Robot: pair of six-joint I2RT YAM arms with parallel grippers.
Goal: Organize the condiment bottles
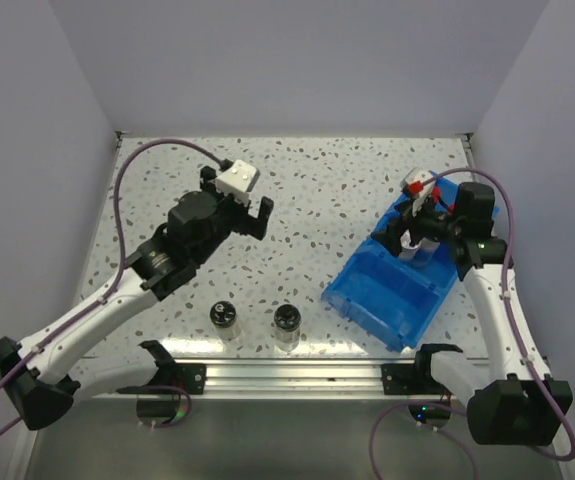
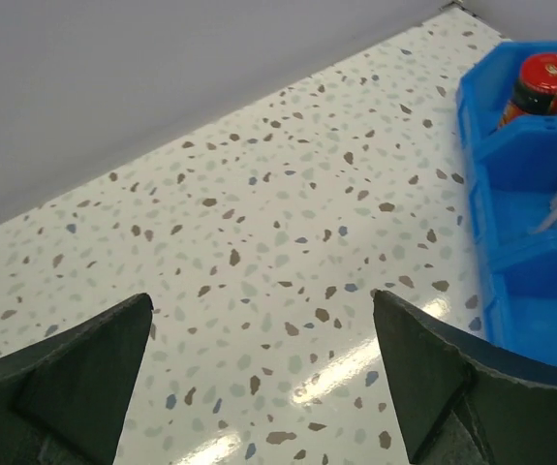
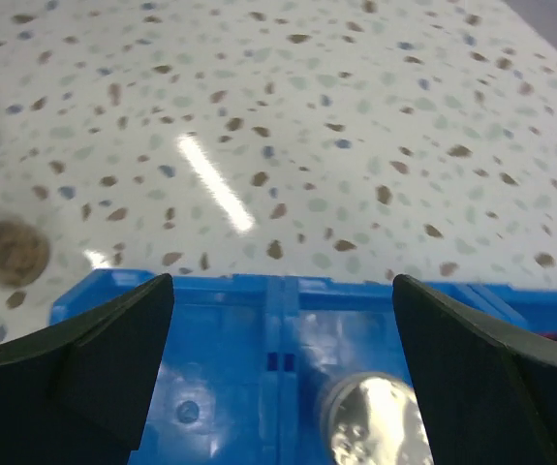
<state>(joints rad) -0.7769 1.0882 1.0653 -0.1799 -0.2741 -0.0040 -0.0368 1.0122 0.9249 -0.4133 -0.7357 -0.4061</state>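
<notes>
As the scene stands: the left black-lid jar (image 1: 224,316) and the right black-lid jar (image 1: 287,319) stand on the desk (image 1: 337,180) near its front edge, apart from each other and outside the blue bin (image 1: 387,295).
In the bin: a silver-capped jar (image 3: 375,426) stands upright in one compartment, and a red-capped jar (image 2: 546,82) in an end compartment.
Right end effector (image 3: 283,286): spread wide, above the silver-capped jar, pinching nothing.
Left end effector (image 2: 261,320): spread, empty, over bare desk.
Step in hand: probably leaving the silver-capped jar in the bin.
How to do it well: lift straight up so no finger tips the jar. Then come down on a black-lid jar vertically, close on its body and not its lid.
Writing: the red cap has a small print, not readable. No brand can be read.
</notes>
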